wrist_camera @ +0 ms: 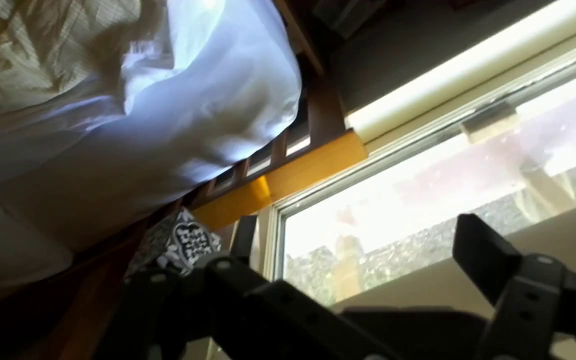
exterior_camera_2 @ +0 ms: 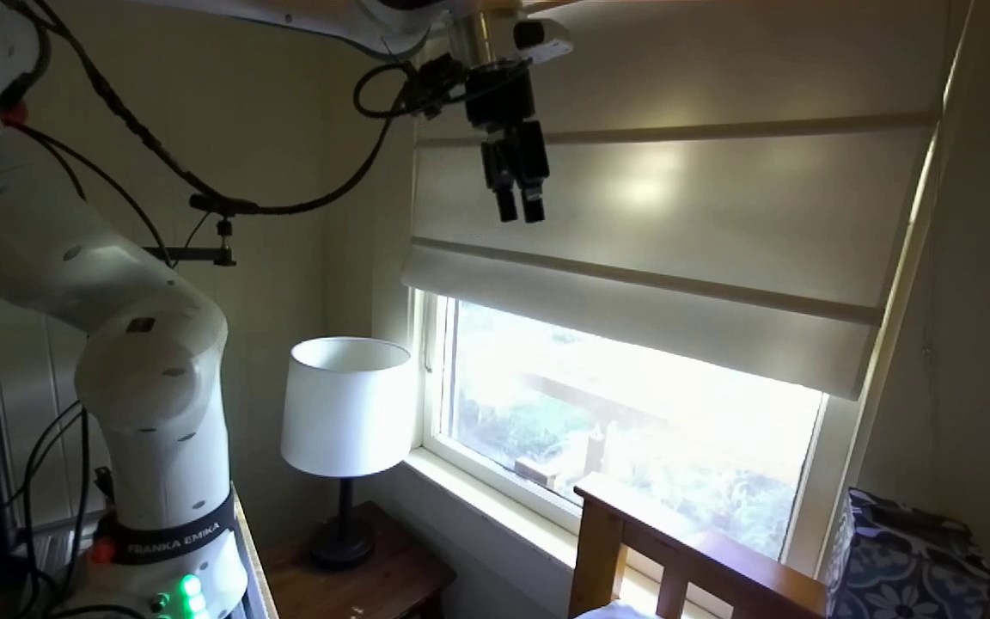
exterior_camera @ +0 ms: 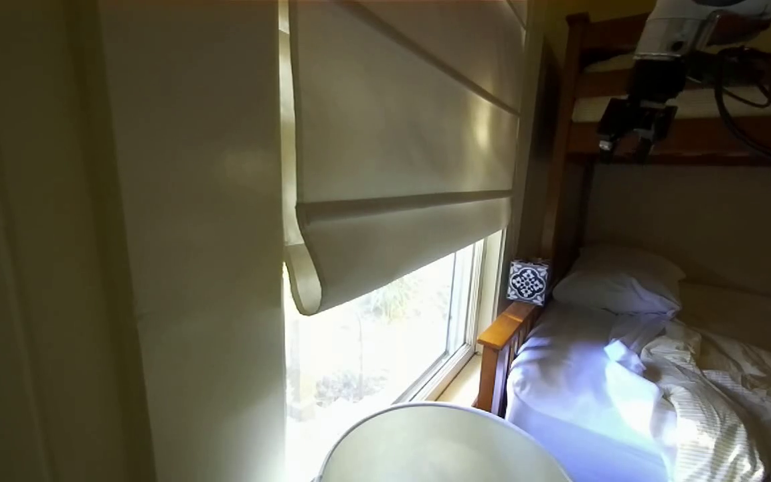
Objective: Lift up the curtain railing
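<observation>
One curtain railing (exterior_camera_2: 684,206), the wide cream fabric blind, hung over the upper part of one window (exterior_camera_2: 615,413), as you see in both exterior views; you can count two horizontal folds (exterior_camera_2: 650,279) across it in an exterior view, one flap (exterior_camera_2: 650,318) under the lower fold, bright glass beneath the hem.

Your one robot arm (exterior_camera_2: 155,370), white, reaches across at the top; one gripper (exterior_camera_2: 520,208) at its end, pointing down; in an exterior view you have it well apart from the blind, seen against the one wooden bunk bed (exterior_camera: 567,134). Two fingers (wrist_camera: 488,255); the wrist view shows you them spread wide, glass and window frame visible through the gap.

Lower bunk: one pillow (exterior_camera: 616,281) at the far end in an exterior view; one striped cover (exterior_camera: 707,402), crumpled, strong light falling on the sheet beside it. One patterned box (exterior_camera: 528,281), in all three views, by the end of the bed's slatted rail (exterior_camera: 509,325); whether it rests on the rail you cannot tell.

Under your arm, one lamp (exterior_camera_2: 347,430), white shade, dark base, upright on one wooden side table (exterior_camera_2: 413,550), near the window.
</observation>
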`<state>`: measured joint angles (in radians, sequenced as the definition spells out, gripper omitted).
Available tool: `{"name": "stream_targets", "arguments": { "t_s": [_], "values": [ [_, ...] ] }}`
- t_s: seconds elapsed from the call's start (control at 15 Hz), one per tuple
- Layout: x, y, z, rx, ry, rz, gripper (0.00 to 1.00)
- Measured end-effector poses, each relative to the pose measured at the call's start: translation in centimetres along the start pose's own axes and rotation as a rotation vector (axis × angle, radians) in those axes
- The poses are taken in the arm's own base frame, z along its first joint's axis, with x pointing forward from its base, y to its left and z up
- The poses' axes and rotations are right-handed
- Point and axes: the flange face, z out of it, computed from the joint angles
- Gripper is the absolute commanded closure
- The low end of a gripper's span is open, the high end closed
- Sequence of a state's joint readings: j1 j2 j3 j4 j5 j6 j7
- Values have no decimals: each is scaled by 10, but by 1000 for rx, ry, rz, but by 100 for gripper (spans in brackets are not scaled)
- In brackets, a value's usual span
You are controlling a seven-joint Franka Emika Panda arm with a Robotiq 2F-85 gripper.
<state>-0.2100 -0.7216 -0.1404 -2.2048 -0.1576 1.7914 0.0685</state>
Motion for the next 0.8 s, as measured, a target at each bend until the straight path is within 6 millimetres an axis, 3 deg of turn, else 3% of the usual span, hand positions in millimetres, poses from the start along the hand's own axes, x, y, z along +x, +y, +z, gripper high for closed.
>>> {"name": "stream_targets", "arguments": {
  "t_s": [0.2,0.6,0.8],
  "values": [
    [16,31,-14,-36,88,83,0],
    [19,27,-13,-34,110,87,0],
    [47,44,-20,-41,302,126,0]
  ]
}}
